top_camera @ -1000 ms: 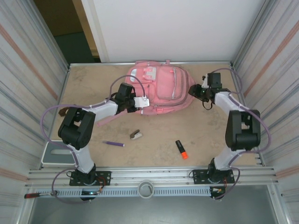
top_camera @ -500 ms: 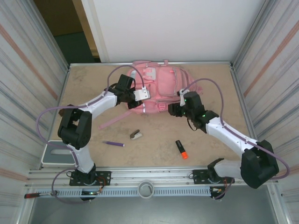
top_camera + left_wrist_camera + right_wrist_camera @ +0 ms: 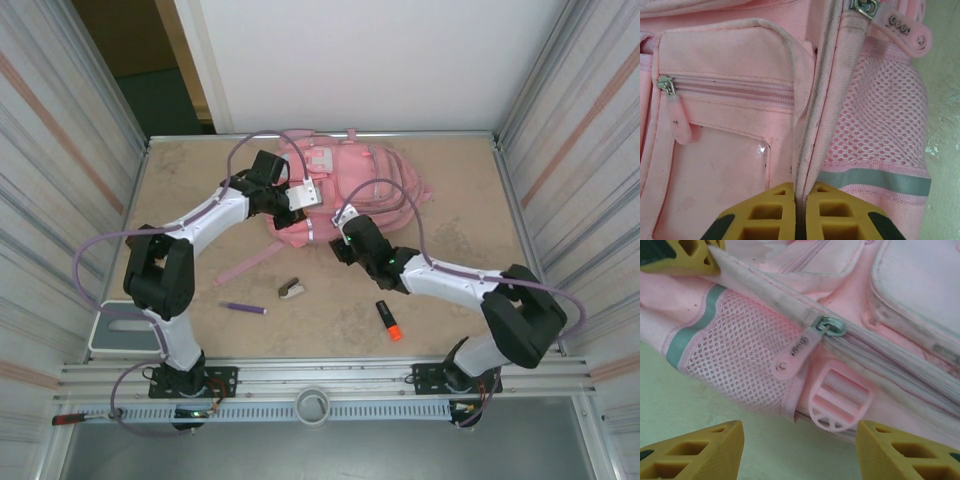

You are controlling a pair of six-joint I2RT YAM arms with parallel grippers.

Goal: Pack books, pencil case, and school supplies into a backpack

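The pink backpack [image 3: 360,185] lies at the back of the table. My left gripper [image 3: 298,213] is shut on a raised fabric seam of the backpack [image 3: 730,125], beside its mesh side pocket [image 3: 880,130]. My right gripper [image 3: 342,240] hovers open at the bag's near edge. In the right wrist view its fingers [image 3: 715,445] straddle bare table below a pink buckle [image 3: 840,400] and a zip pull [image 3: 802,347], touching nothing. On the table lie a purple pen [image 3: 243,308], a white-and-brown stapler-like piece [image 3: 291,289] and an orange-and-black highlighter [image 3: 388,320]. The books and the pencil case are out of view.
A loose pink strap [image 3: 250,262] trails off the bag's left side toward the left arm. Ribbed metal walls [image 3: 60,180] close in both sides, and a metal rail [image 3: 320,380] runs along the near edge. Bare tabletop [image 3: 330,315] lies between the small items.
My right arm has swung from the bag's right side round to its near edge. My left gripper has lifted the seam a little.
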